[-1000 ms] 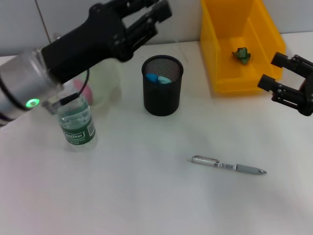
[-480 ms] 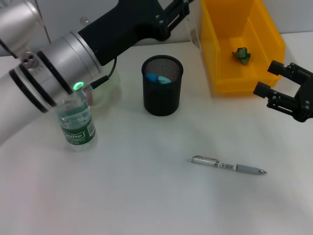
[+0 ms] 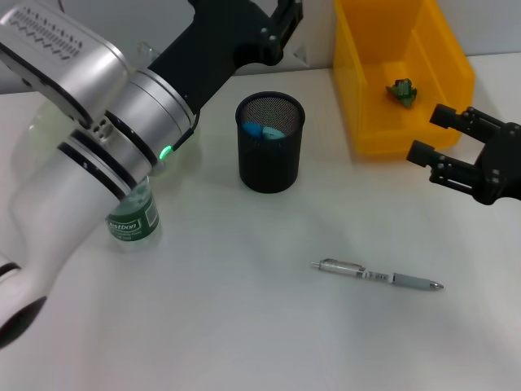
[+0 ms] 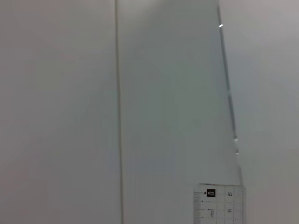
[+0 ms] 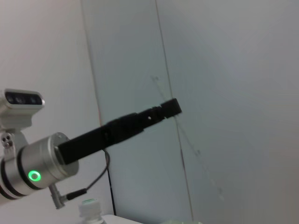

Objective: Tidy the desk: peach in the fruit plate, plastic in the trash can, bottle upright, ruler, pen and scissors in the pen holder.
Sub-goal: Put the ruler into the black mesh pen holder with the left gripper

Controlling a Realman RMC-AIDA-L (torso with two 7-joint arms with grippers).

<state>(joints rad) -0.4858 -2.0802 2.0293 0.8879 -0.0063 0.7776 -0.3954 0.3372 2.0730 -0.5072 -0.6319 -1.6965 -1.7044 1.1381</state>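
Since a second ago the left gripper (image 3: 289,18) has moved to 12 o'clock, fingers gripping the ruler (image 4: 219,205); right gripper (image 3: 449,140) at 3 o'clock, fingers spread, empty. Risk — ruler missing the pen holder (image 3: 269,142); pen (image 3: 378,275) at 5 o'clock.

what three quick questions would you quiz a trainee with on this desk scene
1. True or false: the pen is already inside the black mesh cup.
2. What lies in the yellow bin? A) a peach B) a green scrap C) scissors
3. Fill in: the right pincer beside the bin is ___ and holds nothing.

Key: 1 false, it lies on the desk; 2 B; 3 open.
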